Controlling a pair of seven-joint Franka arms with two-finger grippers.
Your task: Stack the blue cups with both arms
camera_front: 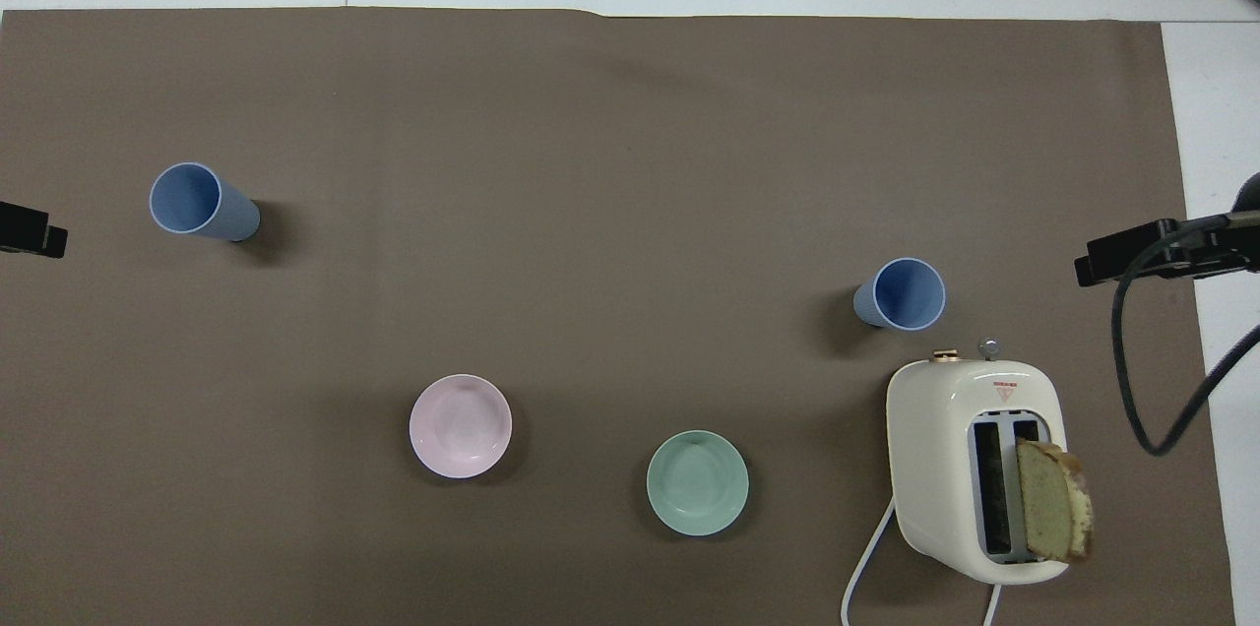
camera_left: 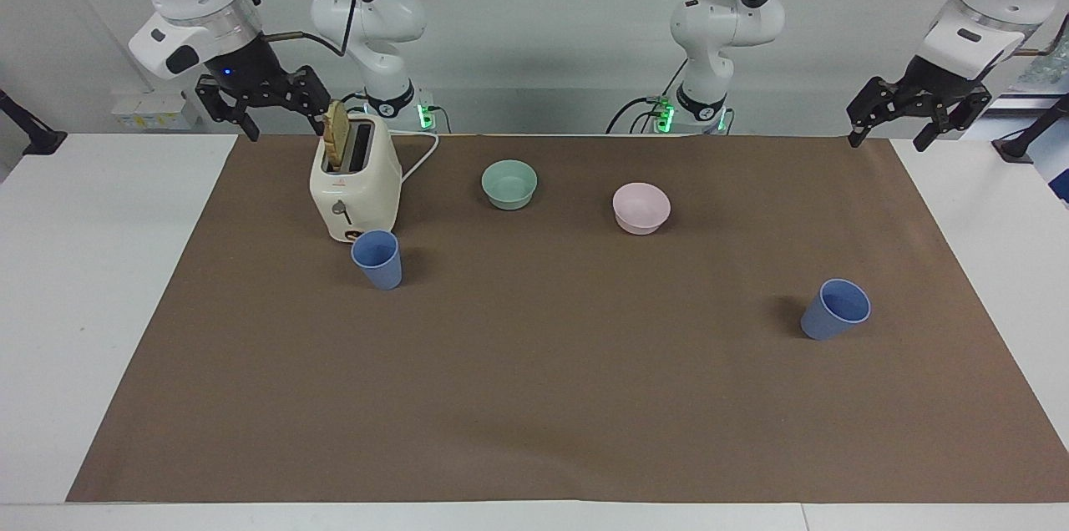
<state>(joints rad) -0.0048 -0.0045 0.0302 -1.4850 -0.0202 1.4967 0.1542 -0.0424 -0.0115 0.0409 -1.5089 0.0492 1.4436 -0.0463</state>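
Two blue cups stand upright and apart on the brown mat. One cup [camera_left: 377,259] [camera_front: 901,294] stands just beside the toaster, farther from the robots than it. The other cup [camera_left: 834,310] [camera_front: 200,203] stands alone toward the left arm's end. My right gripper [camera_left: 286,130] [camera_front: 1132,252] is open and empty, up in the air by the toaster at the mat's edge. My left gripper [camera_left: 887,143] [camera_front: 30,237] is open and empty, up in the air over the mat's corner at its own end. Both arms wait.
A cream toaster [camera_left: 355,180] [camera_front: 970,469] holds a slice of bread [camera_left: 336,133] [camera_front: 1053,513]; its white cord trails toward the robots. A teal bowl [camera_left: 509,184] [camera_front: 697,482] and a pink bowl [camera_left: 640,208] [camera_front: 460,425] sit nearer the robots than the cups.
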